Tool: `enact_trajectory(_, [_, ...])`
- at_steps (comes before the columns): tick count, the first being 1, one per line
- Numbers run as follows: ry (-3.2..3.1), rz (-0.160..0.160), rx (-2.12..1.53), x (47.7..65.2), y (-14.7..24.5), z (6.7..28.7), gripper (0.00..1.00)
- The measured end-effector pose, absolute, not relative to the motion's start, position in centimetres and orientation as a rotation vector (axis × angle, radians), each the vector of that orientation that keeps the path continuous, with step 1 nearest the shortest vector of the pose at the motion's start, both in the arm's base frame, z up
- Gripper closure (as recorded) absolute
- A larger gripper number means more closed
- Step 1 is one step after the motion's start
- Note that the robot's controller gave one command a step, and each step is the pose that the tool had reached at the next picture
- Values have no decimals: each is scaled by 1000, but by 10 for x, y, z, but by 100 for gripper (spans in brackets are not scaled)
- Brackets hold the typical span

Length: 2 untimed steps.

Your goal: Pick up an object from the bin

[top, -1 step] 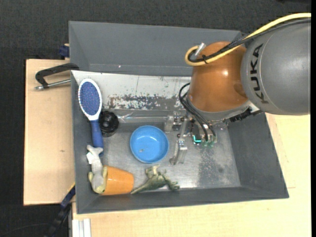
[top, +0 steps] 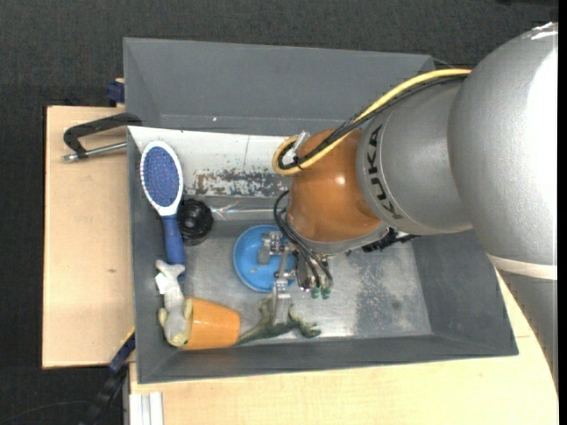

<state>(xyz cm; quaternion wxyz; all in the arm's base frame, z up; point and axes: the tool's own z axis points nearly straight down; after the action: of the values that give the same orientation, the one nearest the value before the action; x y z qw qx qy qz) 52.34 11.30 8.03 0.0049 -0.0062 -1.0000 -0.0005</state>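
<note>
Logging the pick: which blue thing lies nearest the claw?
The round blue disc, right beside the claw; the blue hairbrush lies farther off, toward the view's left.

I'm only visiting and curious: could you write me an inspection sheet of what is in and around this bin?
Surface: grey metal bin, floor speckled.
Job's things: blue round lid and green stringy thing, nearest the tool.
Clutter: blue hairbrush, black ball, orange cup on its side, white thing.
Grippers: tool over the bin's middle, at the lid's right edge.
Cables: yellow cable along the arm.
Surroundings: dark floor.
</note>
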Motion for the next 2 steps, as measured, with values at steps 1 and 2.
enact_trajectory(1, [-3135,-4,-22,525,112,88,100])
enact_trajectory(2, [-3155,-7,-117,536,102,225,100])
